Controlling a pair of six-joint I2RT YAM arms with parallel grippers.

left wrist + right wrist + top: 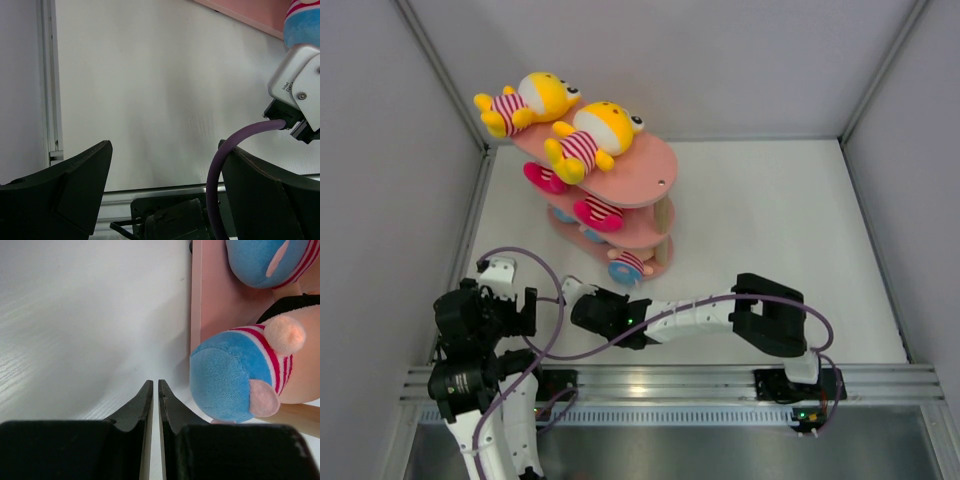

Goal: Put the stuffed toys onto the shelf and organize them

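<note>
1. Seven stuffed toys are on the pink shelf [650, 165]: two yellow toys [590, 135] on the top board, two pink toys [595, 212] on the middle one and three blue toys [267, 260] on the lowest. None shows off the shelf in any view.
2. The right tool [154, 390], fingers pressed together with nothing between them, hangs low over the white tabletop [75, 315]. Its tips point along the edge of the lowest board.
3. Just right of those tips, close but apart, sits the nearest blue toy [227, 382], its blue bulk reaching to or slightly past the board's edge. The second blue one lies farther ahead and to the right. A wooden post [300, 415] shows beside the near toy.
4. The left tool [165, 150] is spread wide and empty over the tabletop. Ahead and to its right are the right arm's camera housing [297, 85] and a purple cable [235, 150], with the shelf's base beyond.
5. Step in hand, by the look of it: placing is done and tidying is the business now. The closed right tool is set to serve as a pusher on the edge-hugging blue toy.
6. The next move would call for a short, gentle sweep to the tool's right. It should seat the toy inside the board without tipping it or shoving the shelf.
</note>
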